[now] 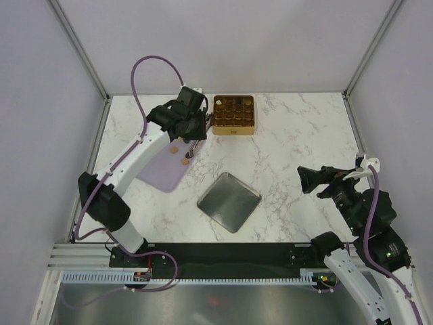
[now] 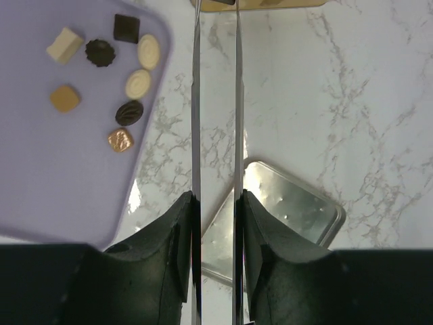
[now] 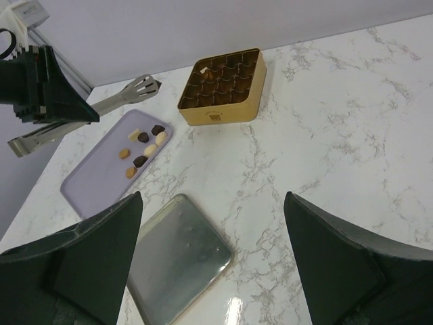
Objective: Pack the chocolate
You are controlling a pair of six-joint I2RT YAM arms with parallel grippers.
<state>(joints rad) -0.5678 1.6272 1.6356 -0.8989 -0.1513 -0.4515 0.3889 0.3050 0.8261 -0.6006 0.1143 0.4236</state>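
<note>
Several small chocolates (image 2: 128, 84), dark brown, tan and cream, lie on the flat lilac board (image 2: 47, 169). They also show in the top view (image 1: 174, 147) and the right wrist view (image 3: 143, 149). My left gripper (image 2: 216, 196) is shut on metal tongs (image 2: 195, 101). It hovers between the board and the square gold tin (image 1: 234, 114). The tong tips reach the tin's left edge (image 3: 145, 85); I cannot tell if they hold anything. The tin's compartments are mostly empty, with a few pieces (image 3: 220, 81) at the back. My right gripper (image 3: 213, 196) is open and empty at the right, far from the chocolates (image 1: 312, 179).
A square silver lid (image 1: 229, 201) lies flat in the middle of the marble table, near the board's corner; it shows in the left wrist view (image 2: 298, 210) and the right wrist view (image 3: 177, 264). White walls and a metal frame enclose the table.
</note>
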